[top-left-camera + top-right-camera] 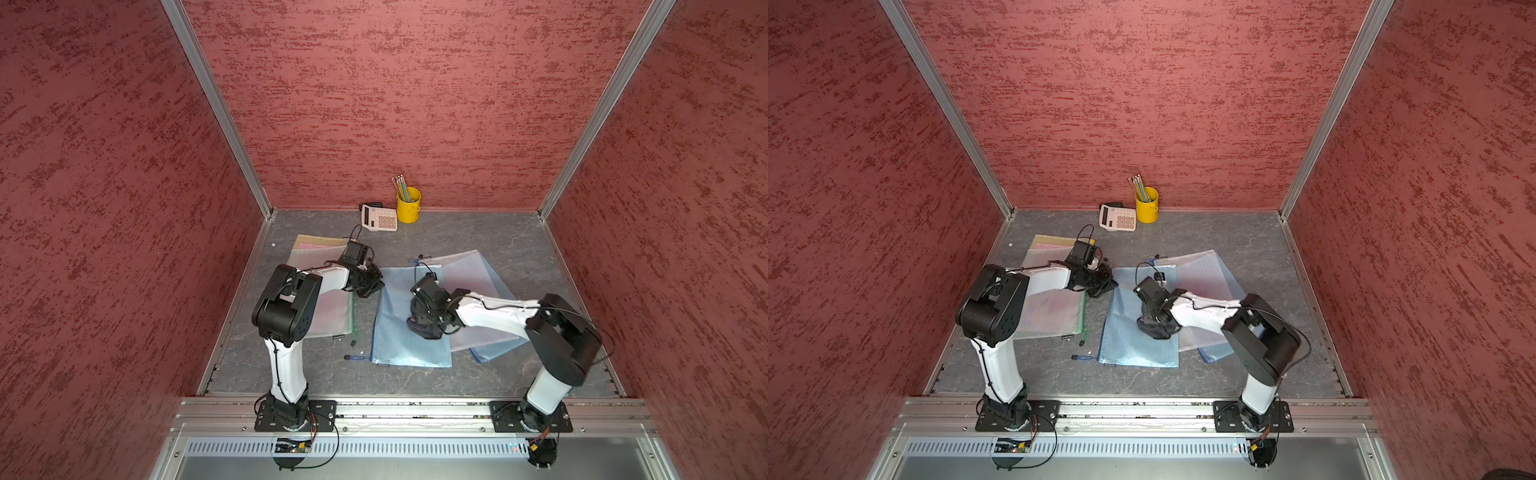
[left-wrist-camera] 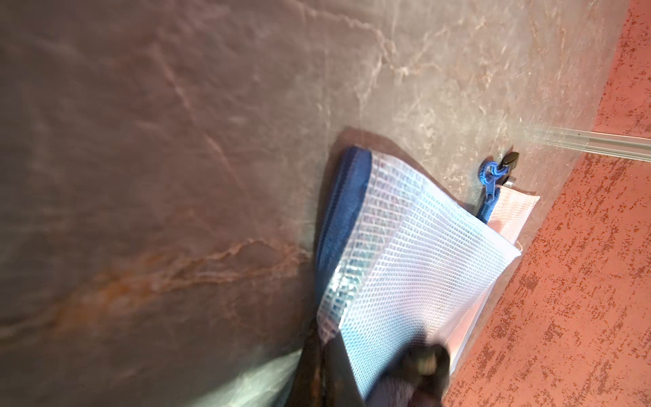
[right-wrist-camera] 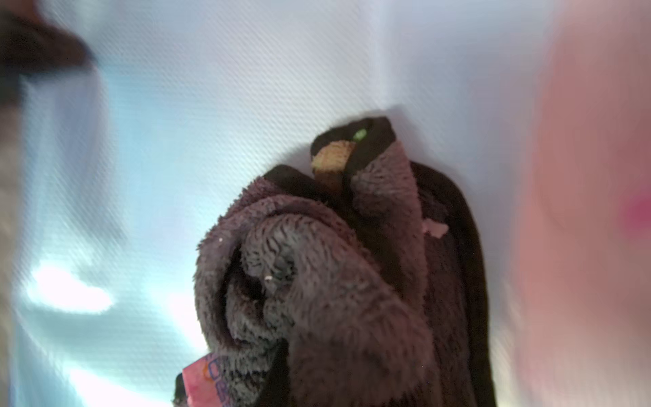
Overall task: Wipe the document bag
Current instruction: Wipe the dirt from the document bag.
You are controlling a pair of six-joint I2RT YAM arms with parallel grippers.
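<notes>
The blue document bag (image 1: 409, 332) lies flat in the middle of the worktop (image 1: 511, 374). Its long sides run front to back and its near short edge is not far from the front edge. The right gripper (image 1: 422, 323) comes down on the bag's right half, its fingers pinching a bunched dark cloth (image 1: 428, 331) that rests on the mesh. In the right wrist view the fuzzy cloth wraps round the black fingers (image 3: 373, 135) and touches the bag's pale surface.

The left gripper (image 1: 371, 288) sits at the bag's back left corner with its fingers pressed together. In the left wrist view its blurred tips are at the bag's blue zip edge (image 2: 347, 211). I cannot tell whether they nip that edge or only bear down on it.

A left pile of bags (image 1: 328, 316) lies under the left arm, toward the left edge of the worktop. A right pile of bags (image 1: 478, 270) lies toward the right edge, meeting the blue bag's right side. A loose blue zip pull (image 1: 355, 357) lies just off the bag's front left corner. At the back edge, near its middle, a calculator (image 1: 379, 217) sits just beside a yellow cup (image 1: 409, 208) that holds pencils.
</notes>
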